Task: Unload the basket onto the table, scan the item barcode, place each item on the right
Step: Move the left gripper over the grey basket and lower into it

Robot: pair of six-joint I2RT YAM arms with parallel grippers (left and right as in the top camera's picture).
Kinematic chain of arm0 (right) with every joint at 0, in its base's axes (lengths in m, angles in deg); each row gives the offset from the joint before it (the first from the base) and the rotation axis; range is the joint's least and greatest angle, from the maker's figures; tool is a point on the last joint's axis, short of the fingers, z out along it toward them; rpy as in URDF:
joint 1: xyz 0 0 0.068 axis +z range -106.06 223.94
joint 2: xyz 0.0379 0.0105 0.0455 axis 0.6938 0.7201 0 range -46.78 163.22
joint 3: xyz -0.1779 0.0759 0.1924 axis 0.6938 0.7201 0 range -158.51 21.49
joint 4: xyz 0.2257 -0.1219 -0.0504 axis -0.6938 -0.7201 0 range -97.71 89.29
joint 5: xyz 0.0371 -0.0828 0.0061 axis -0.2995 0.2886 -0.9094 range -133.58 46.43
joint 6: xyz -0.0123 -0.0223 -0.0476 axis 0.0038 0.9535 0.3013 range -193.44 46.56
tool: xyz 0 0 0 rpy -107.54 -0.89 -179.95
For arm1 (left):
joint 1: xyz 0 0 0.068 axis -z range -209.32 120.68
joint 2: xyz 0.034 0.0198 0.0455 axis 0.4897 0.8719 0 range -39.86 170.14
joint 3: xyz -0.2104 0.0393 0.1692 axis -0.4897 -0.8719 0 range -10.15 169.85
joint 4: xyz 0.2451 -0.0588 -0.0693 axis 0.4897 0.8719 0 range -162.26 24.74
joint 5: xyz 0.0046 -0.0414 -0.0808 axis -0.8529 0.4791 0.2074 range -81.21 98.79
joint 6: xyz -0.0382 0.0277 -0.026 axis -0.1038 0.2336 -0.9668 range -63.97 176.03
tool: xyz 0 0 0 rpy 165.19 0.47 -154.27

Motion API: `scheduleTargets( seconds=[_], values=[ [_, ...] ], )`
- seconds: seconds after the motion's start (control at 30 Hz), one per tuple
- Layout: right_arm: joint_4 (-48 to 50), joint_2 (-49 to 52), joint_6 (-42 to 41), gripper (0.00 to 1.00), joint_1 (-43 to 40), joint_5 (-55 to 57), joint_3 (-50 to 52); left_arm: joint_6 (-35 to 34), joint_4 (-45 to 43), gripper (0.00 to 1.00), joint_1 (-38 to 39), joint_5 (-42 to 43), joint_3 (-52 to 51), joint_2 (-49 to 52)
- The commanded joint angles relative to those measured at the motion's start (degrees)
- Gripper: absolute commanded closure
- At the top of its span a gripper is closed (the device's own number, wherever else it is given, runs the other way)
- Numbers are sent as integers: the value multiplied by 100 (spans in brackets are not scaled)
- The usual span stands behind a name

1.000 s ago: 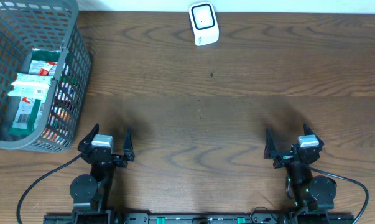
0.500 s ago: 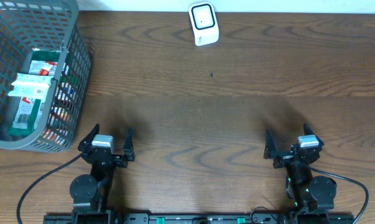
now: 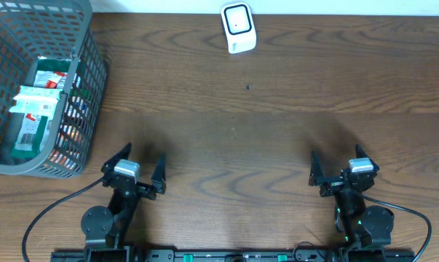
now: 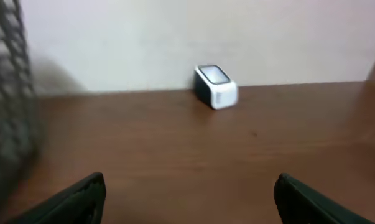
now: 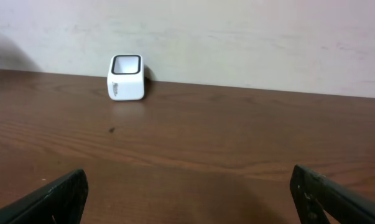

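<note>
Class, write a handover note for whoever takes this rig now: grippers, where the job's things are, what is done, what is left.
Left gripper: open, empty, at the front, beside the basket.
Right gripper: open, empty, front right.
Items: in the basket, far left.
Scanner: at the back edge, middle.
Done: nothing picked or scanned.
Left: lift an item from the basket and show its barcode to the scanner.
</note>
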Motion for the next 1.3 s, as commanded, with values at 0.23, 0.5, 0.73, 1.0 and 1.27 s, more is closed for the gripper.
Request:
scheduleTargets(
  seconds=[0.23,0.5,0.73,1.0,1.27],
  values=[
    [-22,-7,24,1,72,13,4,-1353,354,12,13,852,1025,4],
    [-22,-7,24,1,72,13,4,-1375,1672,12,13,1064,3097,1021],
    [-22,-7,24,1,72,13,4,-828,3067,12,13,1152,5403,2675],
    [-22,-7,24,1,72,13,4,-96,5031,12,7,846,8251,4852],
    [-22,-7,24,1,72,13,4,210,6852,12,7,245,11084,7012]
  ],
)
